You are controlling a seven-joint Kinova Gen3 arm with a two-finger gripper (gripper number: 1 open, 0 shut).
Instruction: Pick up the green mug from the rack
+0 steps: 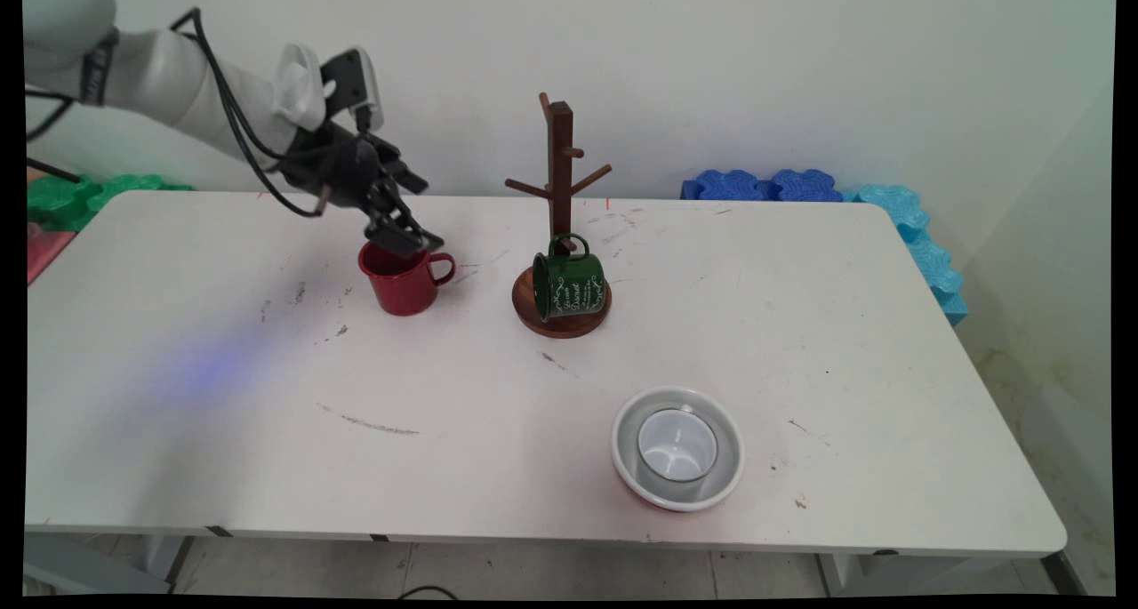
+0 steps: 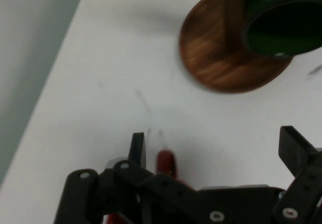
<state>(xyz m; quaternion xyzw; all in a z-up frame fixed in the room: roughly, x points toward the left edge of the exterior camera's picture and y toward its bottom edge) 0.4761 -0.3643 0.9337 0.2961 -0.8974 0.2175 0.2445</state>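
**Gripper spread wide above the red mug**

Main view: the black gripper (image 1: 411, 213) hangs at the end of the white arm (image 1: 178, 80), which enters from about ten o'clock. Its fingers are parted — one up near the wall side, the other down at the rim of the red mug (image 1: 402, 280), which stands upright on the white table (image 1: 222, 431) with its handle turned toward three o'clock. Whether the lower finger touches the rim I cannot tell. Near the mug, at three o'clock from it, a wooden mug tree (image 1: 560, 191) rises from a round base; a green mug (image 1: 569, 282) hangs by its handle from a low peg above that base. At five o'clock from the tree, well apart, a white bowl (image 1: 677, 449) holds a white cup (image 1: 676, 444). Green (image 1: 98, 196) and blue foam pieces (image 1: 800, 187) line the far edge.

Hand view: the fingers (image 2: 137, 148) stand wide apart, released, holding nothing — a sliver of the red mug (image 2: 166, 163) shows just beside the left one. At one o'clock sit the wooden base (image 2: 216, 58) and the green mug's dark mouth (image 2: 284, 27).
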